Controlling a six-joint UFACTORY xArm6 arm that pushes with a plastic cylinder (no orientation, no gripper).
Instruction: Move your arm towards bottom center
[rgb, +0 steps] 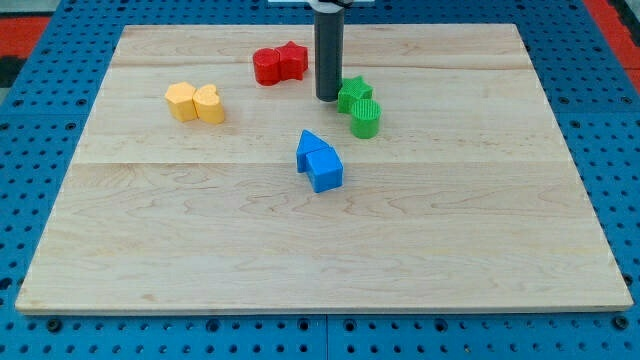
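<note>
Green star block (354, 92) sits just right of my tip (328, 98), nearly touching. Red blocks (279, 64) lie to its upper left. No gripper; nothing held.

My tip (328, 98) ends a plain, dark grey cylindrical rod with a smooth, unmarked surface.

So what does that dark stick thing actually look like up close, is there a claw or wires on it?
No claw and no visible wires. I end in a plain, straight, dark grey rod, round like a thick pipe, smooth and unmarked. My tip is cut flat and sits on the wooden board, just left of the green star block in the view. The rod's top runs out of the view.
</note>
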